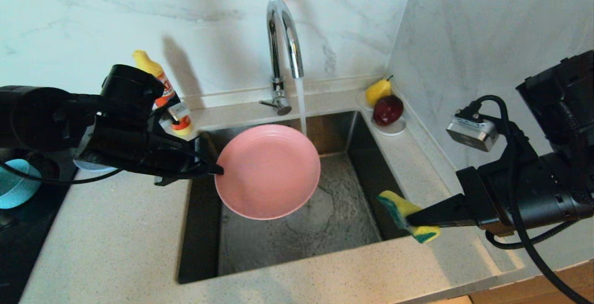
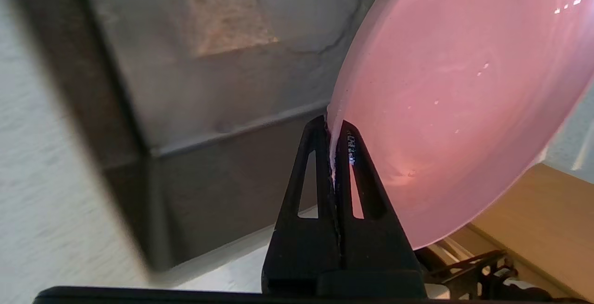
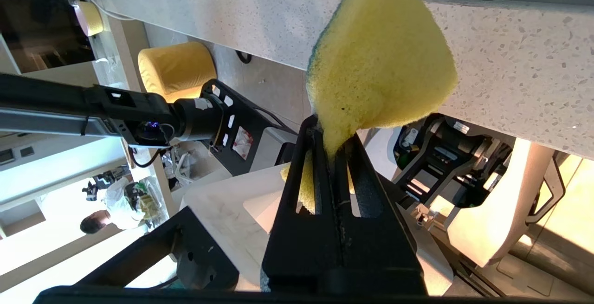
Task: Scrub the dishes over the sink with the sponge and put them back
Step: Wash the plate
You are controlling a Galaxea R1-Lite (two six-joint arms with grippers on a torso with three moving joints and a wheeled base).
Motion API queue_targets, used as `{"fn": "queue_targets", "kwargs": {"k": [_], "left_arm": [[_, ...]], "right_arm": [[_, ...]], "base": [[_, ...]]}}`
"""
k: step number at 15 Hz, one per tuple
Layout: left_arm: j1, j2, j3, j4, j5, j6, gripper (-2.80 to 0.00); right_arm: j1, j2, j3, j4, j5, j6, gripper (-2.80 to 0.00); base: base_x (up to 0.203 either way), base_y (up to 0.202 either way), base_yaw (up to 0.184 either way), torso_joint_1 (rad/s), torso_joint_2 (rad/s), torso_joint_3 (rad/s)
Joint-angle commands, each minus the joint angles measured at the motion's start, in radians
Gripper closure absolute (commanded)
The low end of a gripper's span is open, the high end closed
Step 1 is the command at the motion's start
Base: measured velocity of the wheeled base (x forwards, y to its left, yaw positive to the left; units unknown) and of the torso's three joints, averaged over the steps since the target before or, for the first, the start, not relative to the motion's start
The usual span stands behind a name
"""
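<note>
Left pincer [image 1: 214, 170] clamps pink plate's [image 1: 267, 171] rim over sink [image 1: 362, 164] (right pincer [image 1: 413, 222] pinching sponge [image 1: 407, 215]).

head camera: high, looking forward and down over the bench [image 1: 116, 243] onto the sink [image 1: 297, 229], tap and back wall in frame, both arms entering from the sides. left wrist camera: close behind the left hand [image 2: 335, 127], facing along its fingers at the pink plate [image 2: 459, 95] and sink wall. right wrist camera: close behind the right hand [image 3: 333, 130], facing the sponge [image 3: 380, 62] and the bench edge. plate, sponge and sink also appear in the head view.
</note>
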State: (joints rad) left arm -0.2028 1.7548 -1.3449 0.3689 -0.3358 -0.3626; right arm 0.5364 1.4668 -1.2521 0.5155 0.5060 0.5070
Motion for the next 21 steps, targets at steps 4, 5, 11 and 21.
{"fn": "queue_targets", "kwargs": {"k": [4, 5, 11, 21], "left_arm": [[-0.072, 0.114, -0.076, 0.001, 0.063, -0.018, 0.00], [-0.077, 0.130, -0.094, 0.001, 0.065, -0.022, 0.00], [-0.103, 0.219, -0.158, -0.111, 0.067, -0.086, 0.00], [-0.159, 0.301, -0.224, -0.150, 0.064, -0.154, 0.00]], "right_arm": [[0.001, -0.025, 0.005, 0.003, 0.003, 0.002, 0.00], [0.001, -0.027, 0.005, 0.003, 0.003, 0.002, 0.00], [0.000, -0.042, 0.005, 0.003, 0.003, 0.001, 0.00], [-0.012, -0.094, 0.003, 0.003, 0.003, 0.001, 0.00]], "base": [[0.000, 0.000, 0.000, 0.000, 0.00, 0.000], [0.000, 0.000, 0.000, 0.000, 0.00, 0.000], [0.000, 0.000, 0.000, 0.000, 0.00, 0.000], [0.000, 0.000, 0.000, 0.000, 0.00, 0.000]]}}
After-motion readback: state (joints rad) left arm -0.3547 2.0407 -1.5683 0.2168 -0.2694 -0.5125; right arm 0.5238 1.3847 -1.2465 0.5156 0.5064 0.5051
